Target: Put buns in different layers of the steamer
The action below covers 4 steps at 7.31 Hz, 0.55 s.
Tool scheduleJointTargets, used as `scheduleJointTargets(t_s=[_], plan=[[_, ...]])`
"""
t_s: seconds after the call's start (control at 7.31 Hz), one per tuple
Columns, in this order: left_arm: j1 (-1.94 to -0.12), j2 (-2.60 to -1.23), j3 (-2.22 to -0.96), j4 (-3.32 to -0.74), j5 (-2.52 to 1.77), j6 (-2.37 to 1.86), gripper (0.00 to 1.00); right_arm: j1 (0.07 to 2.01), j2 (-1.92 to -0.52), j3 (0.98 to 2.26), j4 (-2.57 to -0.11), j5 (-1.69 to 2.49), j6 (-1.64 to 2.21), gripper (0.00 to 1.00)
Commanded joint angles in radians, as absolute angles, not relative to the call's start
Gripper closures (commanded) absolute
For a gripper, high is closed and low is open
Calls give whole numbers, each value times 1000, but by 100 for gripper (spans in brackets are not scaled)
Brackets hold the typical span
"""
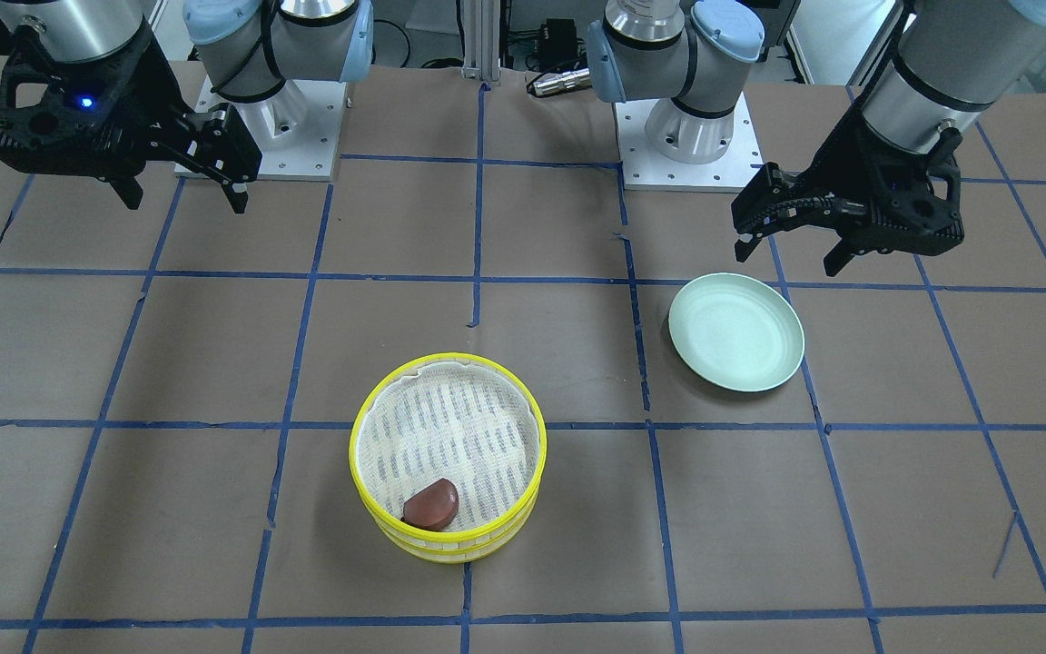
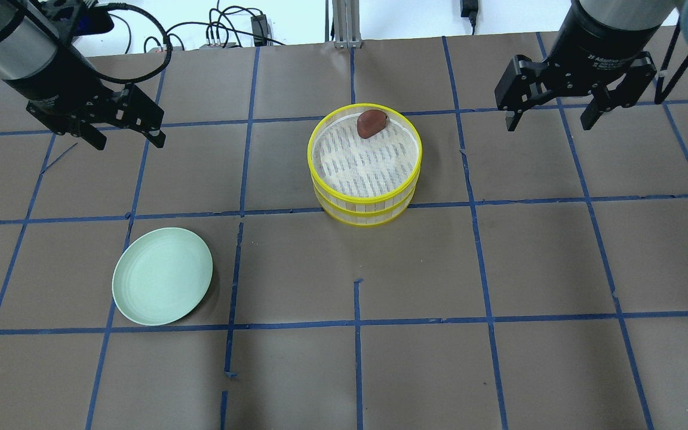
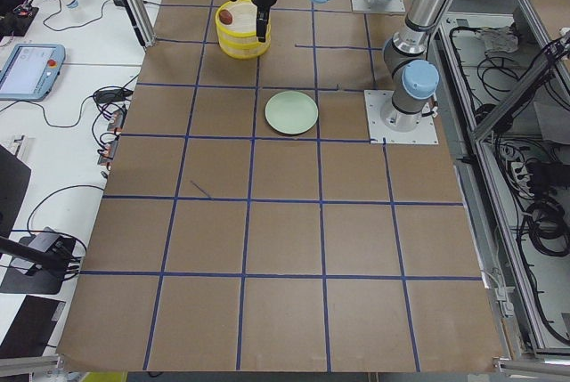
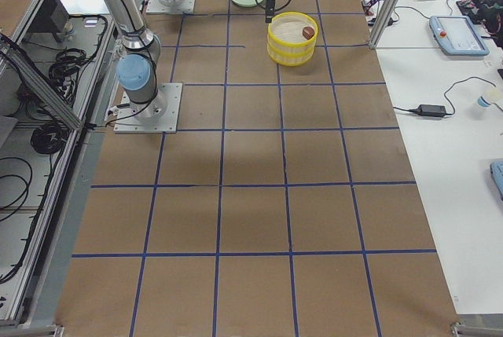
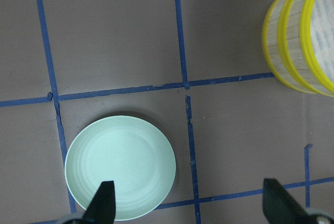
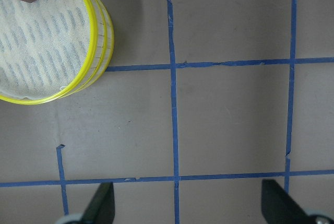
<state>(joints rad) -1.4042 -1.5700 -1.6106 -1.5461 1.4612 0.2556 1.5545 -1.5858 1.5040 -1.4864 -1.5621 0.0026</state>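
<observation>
surface: brown table [image 2: 415, 370] ruled into squares by blue tape [image 2: 358, 358], a few strips short or torn.
steamer layers [image 2: 363, 206]: two yellow-rimmed trays stacked mid-table, between the two arms.
dark bun [image 2: 371, 123]: lies on the mesh floor of the top layer [image 2: 365, 167], against the rim on the side away from the robot.
plate [image 2: 162, 276]: pale green, flat on the table on the robot's left, well apart from the stack.
left gripper [image 2: 131, 143]: hangs above the table, fingers spread wide, holding nothing.
right gripper [image 2: 548, 125]: the same, wide and empty.
arm bases: bolted to metal plates [image 1: 732, 177].
room: white bench [image 4: 440, 141] on the operators' side with a pendant [image 4: 457, 34]; cables [image 3: 532, 213] behind the robot.
</observation>
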Motion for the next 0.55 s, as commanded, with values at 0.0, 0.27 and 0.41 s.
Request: scheduleJointTargets(t_s=[0.0,0.27,0.41], plan=[[-1480,-1569,-1630,-1551,1533,153,0,1552,-1585,1502,-1485,-1556,-21,0],[-1604,-1583,-1635,-1534,1686,65,0,1545,-1585,1505,-1486,-1552,-20,0],[-1605,-1585,-1638,-1534,1684,75,0,1551,-1585,1505,-1483,-1545,-20,0]])
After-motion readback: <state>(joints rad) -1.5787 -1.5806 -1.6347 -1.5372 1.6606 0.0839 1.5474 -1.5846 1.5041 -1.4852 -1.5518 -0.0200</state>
